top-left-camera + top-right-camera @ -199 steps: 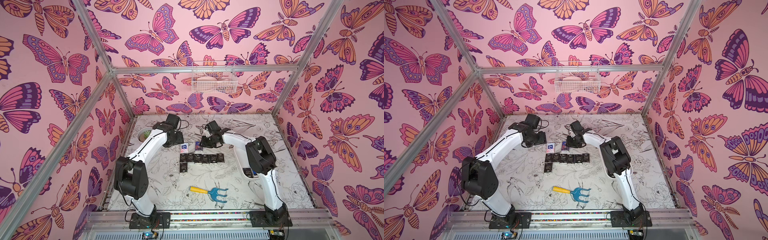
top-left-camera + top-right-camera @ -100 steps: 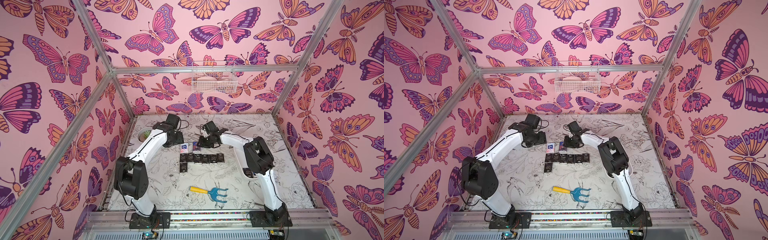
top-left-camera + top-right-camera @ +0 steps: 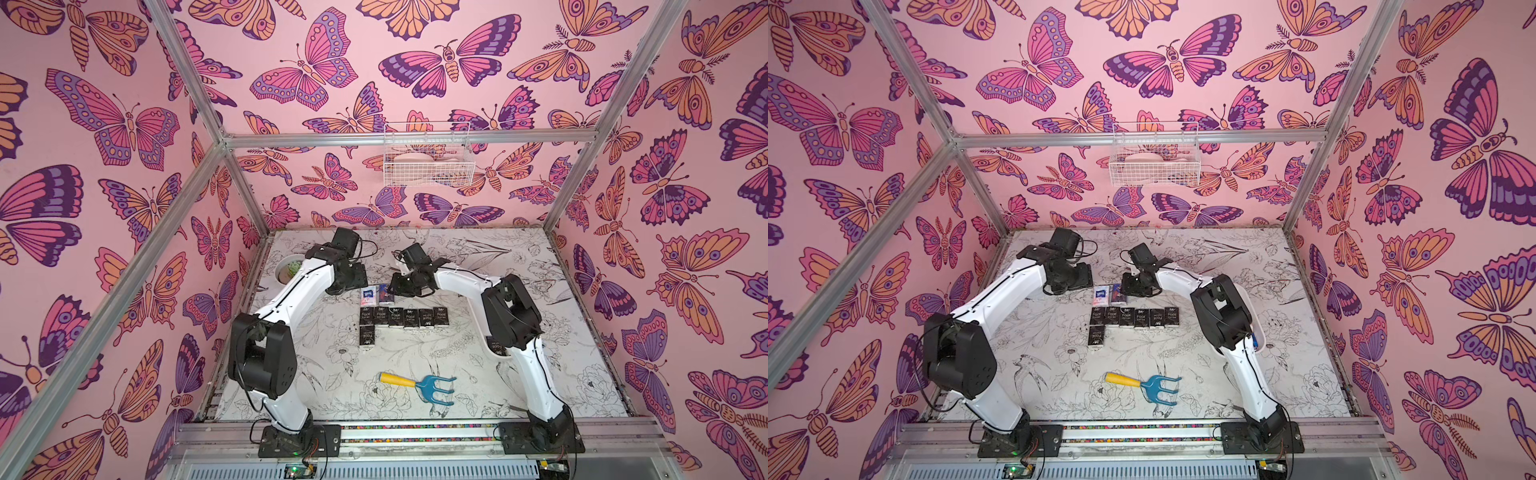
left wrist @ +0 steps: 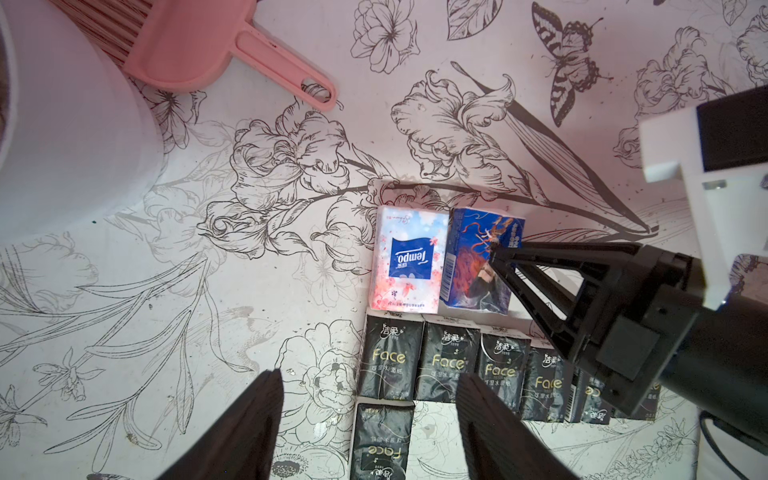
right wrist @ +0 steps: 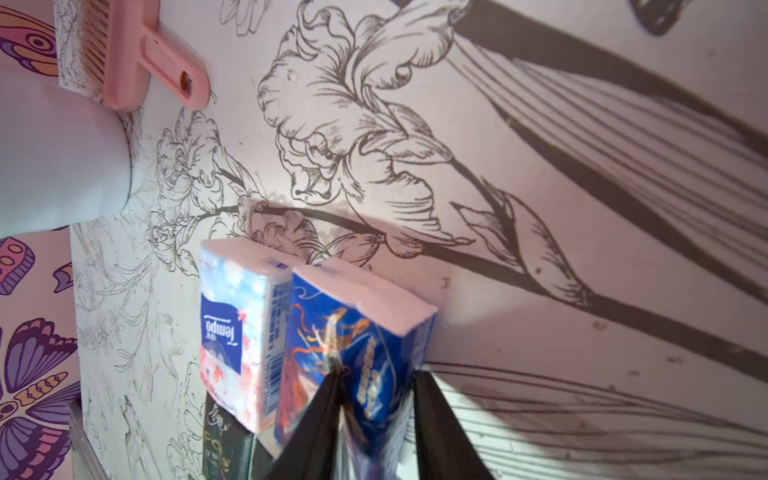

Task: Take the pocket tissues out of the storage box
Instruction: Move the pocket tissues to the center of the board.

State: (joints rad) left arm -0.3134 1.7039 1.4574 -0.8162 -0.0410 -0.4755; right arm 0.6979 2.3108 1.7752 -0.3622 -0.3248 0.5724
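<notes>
Our right gripper (image 5: 376, 378) pinches the dark blue tissue packet (image 5: 353, 320), just beside the Tempo packet (image 4: 409, 257). Our left gripper (image 4: 368, 376) is half open, empty. The right arm (image 3: 1221, 320) hides most of the storage box (image 3: 1261, 338).

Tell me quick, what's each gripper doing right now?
Left gripper: open, holding nothing.
Right gripper: closed on the dark blue tissue packet, beside the Tempo packet.

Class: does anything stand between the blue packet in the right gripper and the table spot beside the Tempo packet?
Nothing visible does. The right gripper is shut on the blue packet, right beside the Tempo packet; only bare table lies beyond.
</notes>
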